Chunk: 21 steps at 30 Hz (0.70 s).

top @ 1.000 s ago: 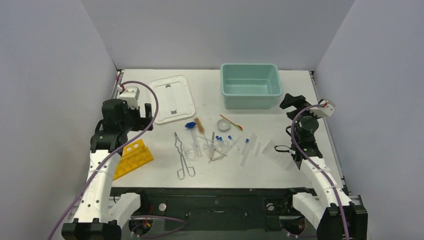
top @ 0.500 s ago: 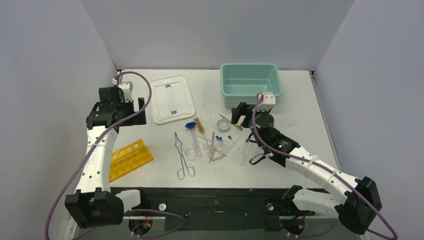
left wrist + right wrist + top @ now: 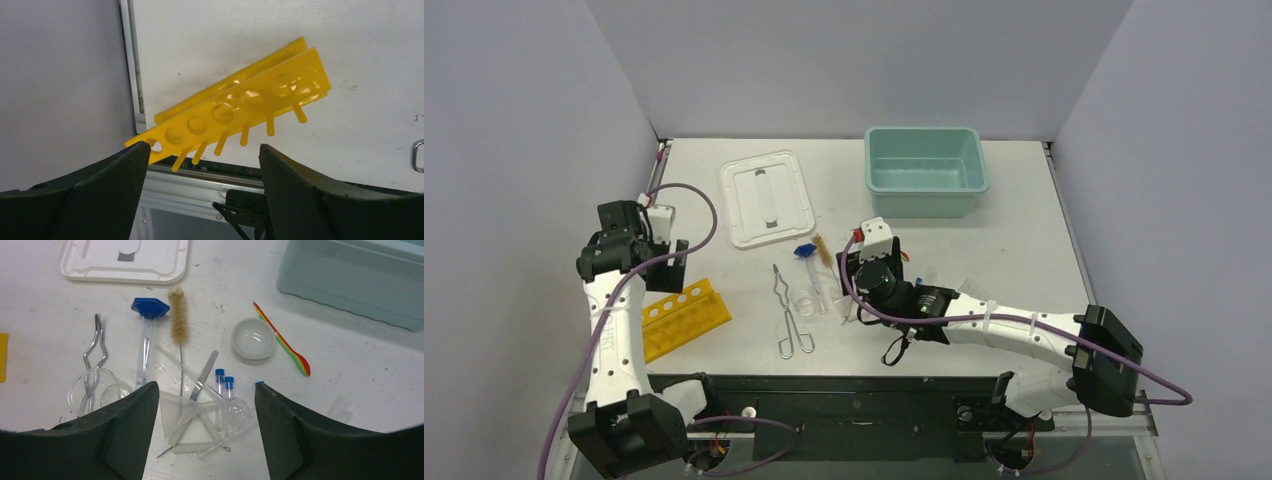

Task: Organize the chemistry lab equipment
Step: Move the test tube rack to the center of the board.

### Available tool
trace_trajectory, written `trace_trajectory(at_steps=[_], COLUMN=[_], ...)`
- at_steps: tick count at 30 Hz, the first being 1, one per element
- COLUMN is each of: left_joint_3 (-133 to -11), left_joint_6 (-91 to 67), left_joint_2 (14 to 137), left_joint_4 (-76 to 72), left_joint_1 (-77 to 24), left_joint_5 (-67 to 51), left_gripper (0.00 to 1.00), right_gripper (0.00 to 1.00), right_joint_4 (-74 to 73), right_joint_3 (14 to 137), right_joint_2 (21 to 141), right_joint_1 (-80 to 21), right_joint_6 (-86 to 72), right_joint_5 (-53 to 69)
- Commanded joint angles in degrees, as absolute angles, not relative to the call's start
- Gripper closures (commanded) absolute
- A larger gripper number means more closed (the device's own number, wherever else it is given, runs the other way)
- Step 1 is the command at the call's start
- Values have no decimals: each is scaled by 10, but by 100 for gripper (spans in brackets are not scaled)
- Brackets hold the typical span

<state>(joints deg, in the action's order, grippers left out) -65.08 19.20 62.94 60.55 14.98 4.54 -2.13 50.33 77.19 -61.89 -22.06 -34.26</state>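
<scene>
Space shows between the left fingers [image 3: 90, 200], which stand apart and grip nothing. The yellow rack [image 3: 240, 107] lies slantwise on the desk [image 3: 360, 45] just beyond their tips, one end by the left-hand fingertip. The right fingers [image 3: 117, 440] are likewise spread and empty, with a heap of glass tubes [image 3: 197, 422] in the gap between them. Just past the tips lie blue-capped vials [image 3: 224, 385]. Farther out are the brush [image 3: 179, 320], round dish [image 3: 253, 338], tongs [image 3: 95, 347] and beaker [image 3: 77, 390], then the teal tub [image 3: 360, 280] and white lid [image 3: 125, 260].
</scene>
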Motion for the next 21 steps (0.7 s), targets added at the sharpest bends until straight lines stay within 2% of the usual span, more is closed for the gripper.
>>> trace_trajectory(at_steps=[1, 6, 7, 9, 14, 21], left_joint_3=[-609, -595, -589, -572, -551, -528], left_joint_6=[194, 142, 138, 125, 135, 155], left_joint_2=[633, 653, 656, 657, 668, 711], left_joint_4=[641, 652, 651, 636, 607, 564], left_joint_1=[179, 180, 181, 182, 198, 200], left_joint_5=[67, 45, 46, 73, 65, 54], left_gripper=[27, 35, 40, 44, 51, 52], right_gripper=[35, 36, 37, 37, 38, 41], right_joint_4=[-8, -5, -5, -5, 13, 3], right_joint_3=[505, 490, 489, 483, 475, 491], right_joint_2=[771, 767, 766, 762, 764, 779], right_joint_1=[-648, -655, -655, -656, -656, -656], right_joint_6=[-230, -232, -231, -230, -230, -241], right_joint_5=[-386, -394, -394, -395, -390, -389])
